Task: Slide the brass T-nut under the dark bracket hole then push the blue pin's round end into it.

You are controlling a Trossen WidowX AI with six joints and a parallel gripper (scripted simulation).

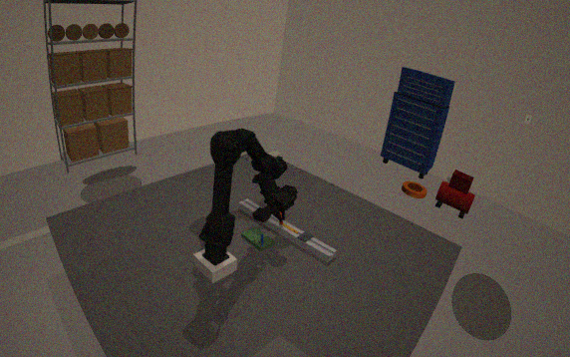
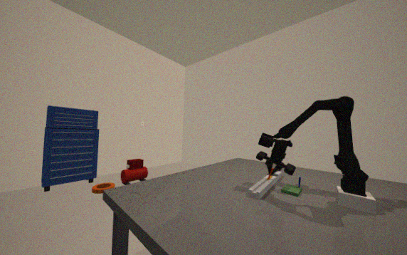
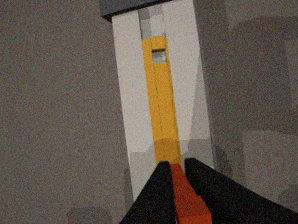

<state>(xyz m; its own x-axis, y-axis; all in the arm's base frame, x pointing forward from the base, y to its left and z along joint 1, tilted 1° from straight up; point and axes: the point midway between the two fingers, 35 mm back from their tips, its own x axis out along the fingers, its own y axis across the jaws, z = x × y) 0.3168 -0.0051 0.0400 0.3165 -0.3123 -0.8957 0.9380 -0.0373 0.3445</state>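
Gripper [image 1: 281, 219] [image 2: 271, 172] [image 3: 176, 168] grips the orange handle [image 1: 281, 217] [image 2: 272, 172] [image 3: 187, 197]; slide along 1 line, near the slot, toward the dark bracket [image 1: 305, 236] [image 3: 145, 6], without lifting.

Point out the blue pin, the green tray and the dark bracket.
blue pin [image 1: 262, 239] [image 2: 299, 182]: top and exterior views, on its upright shaft.
green tray [image 1: 252, 236] [image 2: 291, 190]: top and exterior views, on its body.
dark bracket [image 1: 305, 236] [image 3: 145, 7]: top and wrist views, on its surface.
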